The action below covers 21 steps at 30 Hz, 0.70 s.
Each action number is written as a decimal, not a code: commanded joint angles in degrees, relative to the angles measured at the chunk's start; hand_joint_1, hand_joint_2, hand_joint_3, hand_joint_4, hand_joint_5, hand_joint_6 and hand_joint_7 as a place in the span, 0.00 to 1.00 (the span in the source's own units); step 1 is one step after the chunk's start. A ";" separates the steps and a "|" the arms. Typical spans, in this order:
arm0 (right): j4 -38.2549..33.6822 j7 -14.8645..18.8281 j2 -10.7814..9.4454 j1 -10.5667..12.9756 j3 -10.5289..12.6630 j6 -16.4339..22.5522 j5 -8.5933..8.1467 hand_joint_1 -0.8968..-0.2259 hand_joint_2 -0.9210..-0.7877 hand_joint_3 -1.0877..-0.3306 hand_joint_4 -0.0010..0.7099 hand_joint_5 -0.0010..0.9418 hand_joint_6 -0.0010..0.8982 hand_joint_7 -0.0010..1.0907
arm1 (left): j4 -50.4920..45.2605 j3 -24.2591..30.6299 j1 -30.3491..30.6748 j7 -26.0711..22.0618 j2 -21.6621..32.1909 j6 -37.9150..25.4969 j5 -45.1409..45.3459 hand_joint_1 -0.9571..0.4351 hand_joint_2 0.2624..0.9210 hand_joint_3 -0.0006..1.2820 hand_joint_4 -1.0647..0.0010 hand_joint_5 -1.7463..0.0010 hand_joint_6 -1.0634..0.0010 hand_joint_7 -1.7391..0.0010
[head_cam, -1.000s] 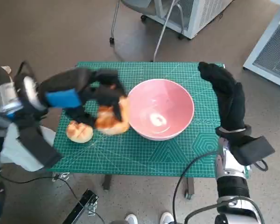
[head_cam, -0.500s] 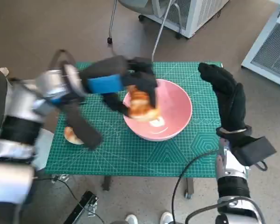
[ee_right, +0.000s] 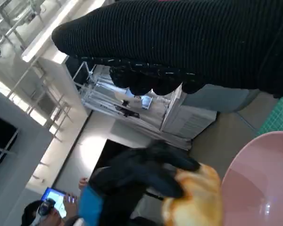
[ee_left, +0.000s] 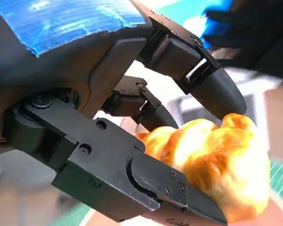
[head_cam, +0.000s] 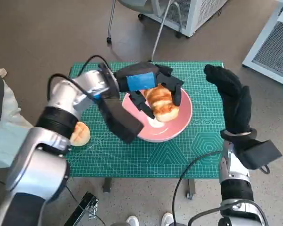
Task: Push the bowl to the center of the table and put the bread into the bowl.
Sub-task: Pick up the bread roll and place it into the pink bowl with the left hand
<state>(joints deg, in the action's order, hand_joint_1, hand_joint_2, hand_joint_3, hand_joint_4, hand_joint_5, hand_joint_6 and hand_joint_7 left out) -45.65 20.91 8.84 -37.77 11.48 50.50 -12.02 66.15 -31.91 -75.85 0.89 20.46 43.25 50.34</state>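
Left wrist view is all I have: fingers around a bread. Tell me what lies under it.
Observer: In the head view the left hand holds the bread over the pink bowl.
Operator: Report where the bowl stands.
Observer: On the green mat, about mid-table.
Operator: Say where the right hand is.
Observer: The right hand, in its glove, is beside the bowl at the mat's edge, holding nothing.
Operator: Check for more bread.
Observer: A second piece lies on the mat, partly hidden by the left forearm.
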 commanded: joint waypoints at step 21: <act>-0.58 -0.45 -1.52 0.71 0.46 -0.90 -1.44 0.45 0.00 0.45 0.59 0.02 0.11 0.63 | -13.37 3.75 4.07 -26.36 2.58 -22.96 -8.91 0.59 0.88 0.00 0.90 0.99 0.78 0.93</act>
<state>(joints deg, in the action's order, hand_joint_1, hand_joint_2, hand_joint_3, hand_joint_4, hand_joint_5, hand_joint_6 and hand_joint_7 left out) -45.68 20.56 7.83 -37.46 12.15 50.55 -13.29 54.90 -28.82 -73.09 -24.42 21.44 20.88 42.59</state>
